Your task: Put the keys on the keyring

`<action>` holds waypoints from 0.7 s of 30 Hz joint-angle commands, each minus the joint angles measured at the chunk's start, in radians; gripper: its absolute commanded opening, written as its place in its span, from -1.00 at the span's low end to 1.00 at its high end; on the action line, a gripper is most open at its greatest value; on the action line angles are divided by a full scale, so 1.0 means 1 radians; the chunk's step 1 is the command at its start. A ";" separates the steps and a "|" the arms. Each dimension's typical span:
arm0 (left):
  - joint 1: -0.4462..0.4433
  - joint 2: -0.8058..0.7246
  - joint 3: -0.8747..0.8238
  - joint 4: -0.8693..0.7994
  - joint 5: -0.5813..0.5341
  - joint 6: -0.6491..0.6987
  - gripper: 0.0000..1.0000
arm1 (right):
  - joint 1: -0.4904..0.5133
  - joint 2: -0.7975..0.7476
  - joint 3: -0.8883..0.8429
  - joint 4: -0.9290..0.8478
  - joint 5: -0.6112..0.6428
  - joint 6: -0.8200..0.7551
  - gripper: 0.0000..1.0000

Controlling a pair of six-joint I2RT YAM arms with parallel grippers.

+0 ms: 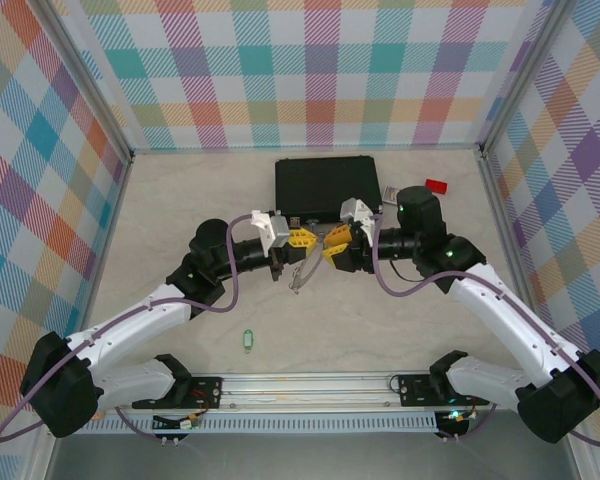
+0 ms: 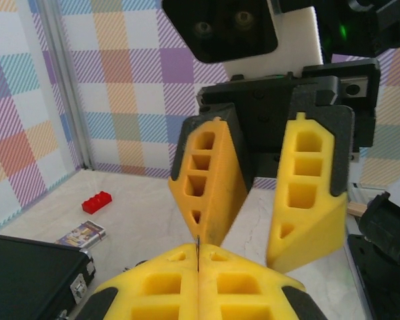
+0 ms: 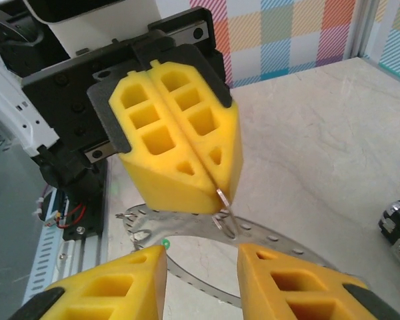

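The left gripper [image 3: 217, 189] is clamped shut on the rim of the large flat grey metal keyring [image 3: 280, 243], which hangs over the pale marble-look worktop [image 1: 380, 330] near the black case [image 1: 325, 188]. The right gripper [image 2: 253, 243] faces it, jaws partly apart and empty. One small green-tagged key [image 1: 247, 341] lies near the arm bases. The print on the small printed card [image 2: 81, 235] beside the red block [image 2: 97, 201] is unreadable.
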 commanded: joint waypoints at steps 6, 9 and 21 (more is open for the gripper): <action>-0.016 -0.040 -0.016 0.009 0.044 0.009 -1.00 | 0.002 0.017 0.067 -0.021 0.043 -0.064 -0.38; -0.015 -0.039 -0.014 0.008 0.054 0.005 -1.00 | 0.003 0.022 0.065 -0.015 0.017 -0.071 -0.39; -0.016 -0.024 0.002 0.016 0.087 -0.023 -1.00 | 0.006 0.063 0.083 -0.051 -0.087 -0.088 -0.44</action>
